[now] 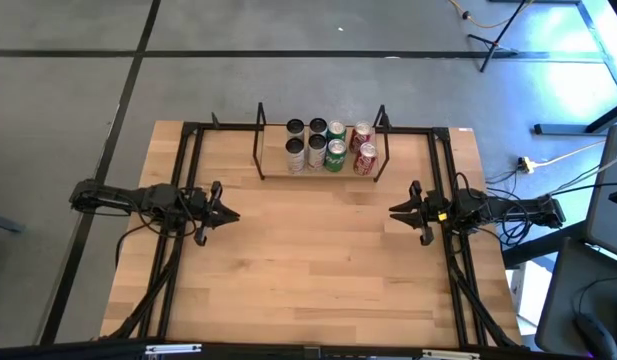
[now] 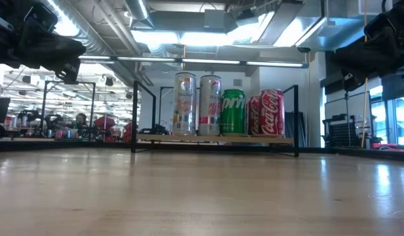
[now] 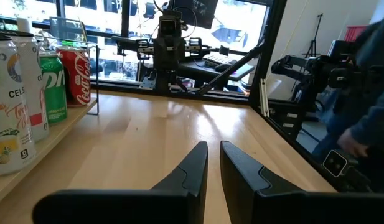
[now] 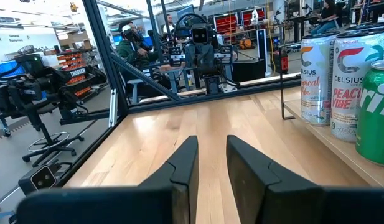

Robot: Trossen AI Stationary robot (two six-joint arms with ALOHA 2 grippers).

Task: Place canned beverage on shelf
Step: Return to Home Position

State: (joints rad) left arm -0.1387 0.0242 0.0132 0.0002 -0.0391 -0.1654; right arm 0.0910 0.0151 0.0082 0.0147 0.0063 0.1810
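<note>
**So, shelf (image 1: 272, 140) is stocked and nothing's being gripped**

Wooden table (image 1: 308, 280) fills the lower middle of the high view. The shelf sits at its far edge, roughly in the middle, with a black frame at each end.

Left gripper (image 1: 233, 213) hovers over the table's left side and right gripper (image 1: 393, 211) over its right side, tips pointing at each other across the middle. In the wrist views both have their fingers slightly apart, just a slim gap, pinching nothing.

Cans (image 1: 316, 152): eight of them, upright on the shelf board in two rows of four. Going from the left arm's side, it's two pairs of tall white ones, then a green pair, then a red pair.

Shelf and cans are well apart from both grippers. They're farther back on the table than either one, and between the two side to side. Red cans are nearest the right gripper, white ones nearest the left.
</note>
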